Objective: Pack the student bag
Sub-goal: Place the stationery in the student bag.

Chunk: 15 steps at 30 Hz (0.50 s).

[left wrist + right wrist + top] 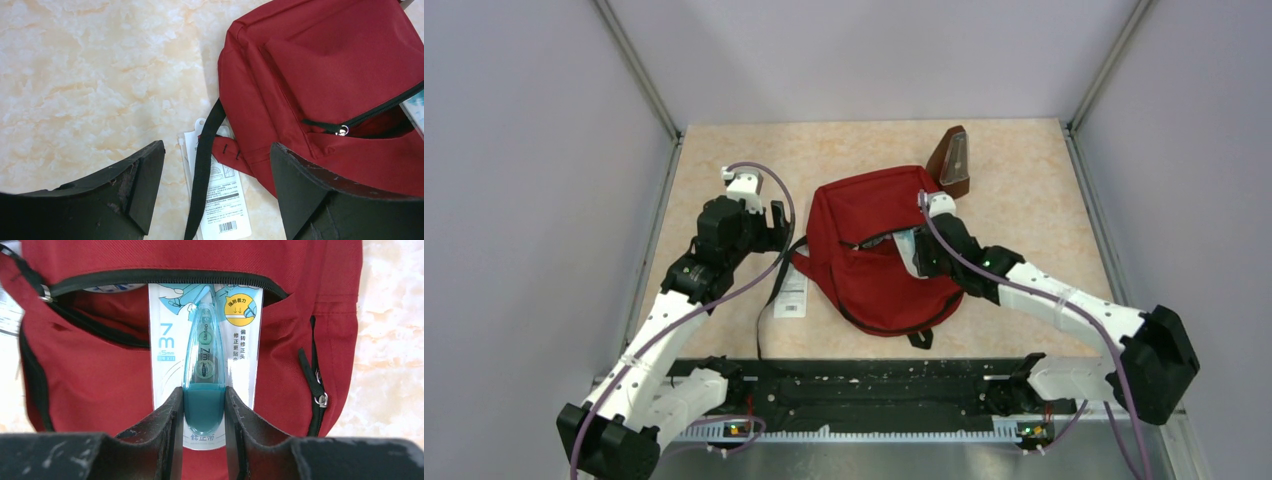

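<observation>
Tabletop (724, 170) bears at its centre the red backpack (864, 290) — front pocket (165, 282) unzipped — a brown metronome (951, 160) at its far right corner, left gripper (215, 165) gaping empty above the black strap (202, 190), right gripper (203, 395) clamping a carded correction tape (202, 355) at the pocket mouth.

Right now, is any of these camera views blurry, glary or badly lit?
Top external: even, soft light, red backpack sharp, no glare. Left wrist: tabletop crisp, near fingers dark and slightly soft. Right wrist: correction tape pack sharp, print readable.
</observation>
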Tool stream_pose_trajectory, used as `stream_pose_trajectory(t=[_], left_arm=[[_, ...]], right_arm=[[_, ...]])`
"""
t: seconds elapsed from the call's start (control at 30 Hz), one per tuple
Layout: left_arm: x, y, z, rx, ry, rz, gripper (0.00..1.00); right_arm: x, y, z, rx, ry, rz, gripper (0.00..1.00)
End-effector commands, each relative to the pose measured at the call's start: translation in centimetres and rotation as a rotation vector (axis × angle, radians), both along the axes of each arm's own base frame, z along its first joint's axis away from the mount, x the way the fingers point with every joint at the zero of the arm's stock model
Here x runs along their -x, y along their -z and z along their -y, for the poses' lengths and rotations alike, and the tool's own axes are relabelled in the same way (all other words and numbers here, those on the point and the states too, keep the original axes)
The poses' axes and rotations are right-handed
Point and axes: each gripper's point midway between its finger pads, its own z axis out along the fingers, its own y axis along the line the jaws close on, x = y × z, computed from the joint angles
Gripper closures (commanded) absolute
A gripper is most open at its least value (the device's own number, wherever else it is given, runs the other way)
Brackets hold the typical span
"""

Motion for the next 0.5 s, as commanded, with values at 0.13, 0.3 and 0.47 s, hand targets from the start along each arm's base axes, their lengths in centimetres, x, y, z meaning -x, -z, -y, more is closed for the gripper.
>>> stream_pose_trajectory(t=[0.13, 0.3, 0.47], left_arm=[[-0.6, -0.7, 0.0, 0.009, -0.009, 0.039, 0.18], [-0.6, -0.8, 0.1, 0.012, -0.004, 0.042, 0.18], [-0.5, -0.9, 0.0, 0.013, -0.004, 0.044, 0.18]], right_arm=[[-1.7, 1.2, -0.8, 0.025, 0.016, 0.008, 1.00], [-2.9, 0.5, -1.3, 0.018, 0.016, 0.059, 1.00], [-5.1, -0.4, -1.6, 0.031, 0.040, 0.114, 1.00]])
